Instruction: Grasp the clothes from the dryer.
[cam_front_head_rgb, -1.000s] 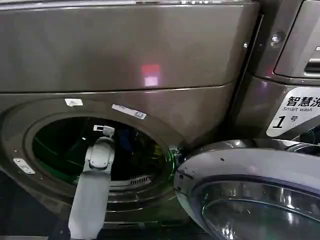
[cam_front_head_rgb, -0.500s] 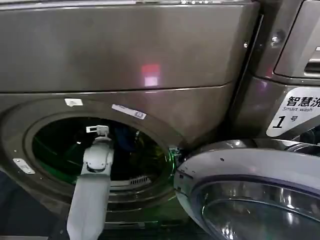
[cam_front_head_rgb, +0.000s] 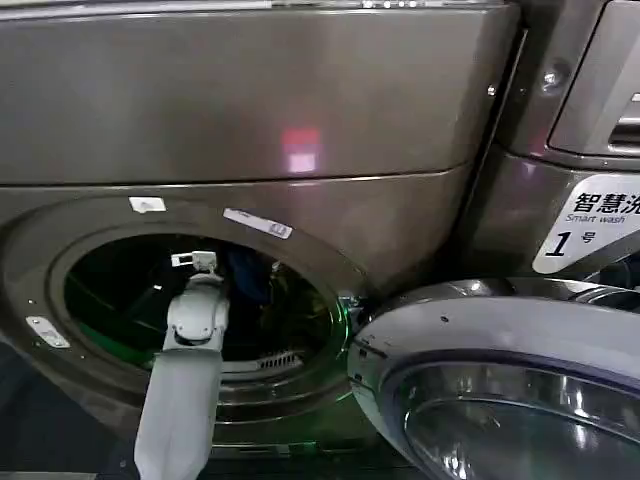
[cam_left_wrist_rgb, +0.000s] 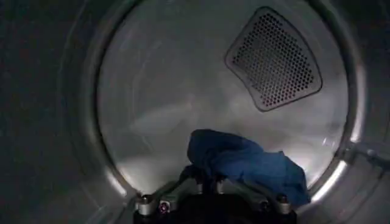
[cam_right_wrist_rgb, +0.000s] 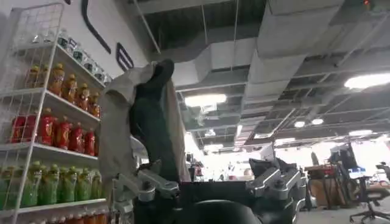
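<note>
Now my left gripper (cam_left_wrist_rgb: 210, 182), fingers pinched on the blue clothes (cam_left_wrist_rgb: 250, 161) low in the dryer (cam_front_head_rgb: 300, 100) drum, should draw straight back through the porthole, clear of its ring

A white tag (cam_front_head_rgb: 592, 232) on the front of the neighbouring machine (cam_front_head_rgb: 575, 150), at the right of the head view, carries large Chinese characters cut off by the picture's edge, the English words "Smart wash" under them, and a big "1" followed by a small Chinese character. On the dryer (cam_front_head_rgb: 250, 110) to the left, three small white stickers sit on the ring round the opening: one at the upper left (cam_front_head_rgb: 147, 204), a longer one at the top (cam_front_head_rgb: 258, 223) and one at the lower left (cam_front_head_rgb: 48, 332); their print is too small to read. The labels on the bottles (cam_right_wrist_rgb: 55, 131) on the wire shelf in the right wrist view cannot be read either.
</note>
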